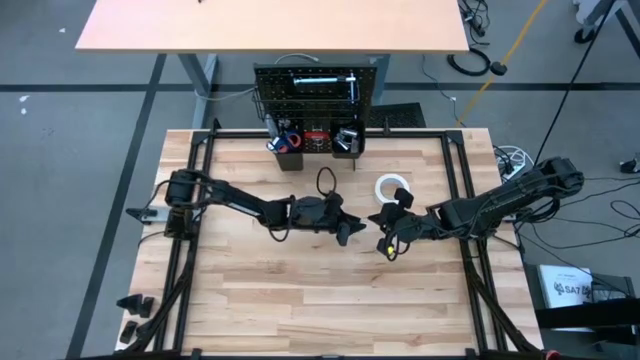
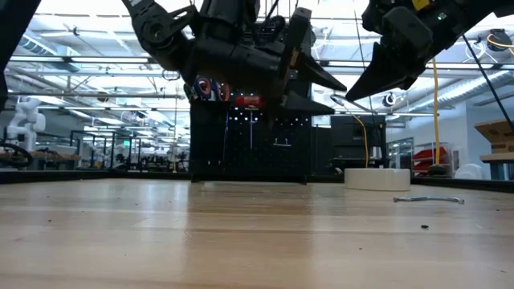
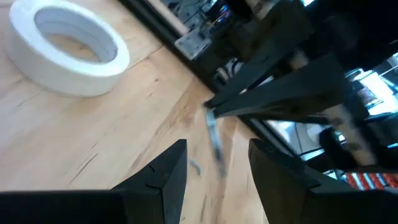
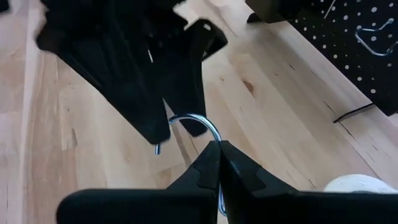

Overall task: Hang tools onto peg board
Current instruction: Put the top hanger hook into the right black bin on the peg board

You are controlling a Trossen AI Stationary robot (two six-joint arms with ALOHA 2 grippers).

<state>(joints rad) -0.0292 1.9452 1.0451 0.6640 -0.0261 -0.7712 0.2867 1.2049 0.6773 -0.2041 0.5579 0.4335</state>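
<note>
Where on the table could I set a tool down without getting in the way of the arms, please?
The near half of the table is bare. The left rear corner is free too. It is crowded mid-table, where the left gripper and right gripper meet beside the tape roll, and at the peg board with its bins.

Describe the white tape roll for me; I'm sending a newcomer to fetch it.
Start at the upright black peg board at the table's far edge, then look on the light wooden tabletop in front of it, toward its right end. The flat white tape roll lies there, the only white ring on the wood.
</note>
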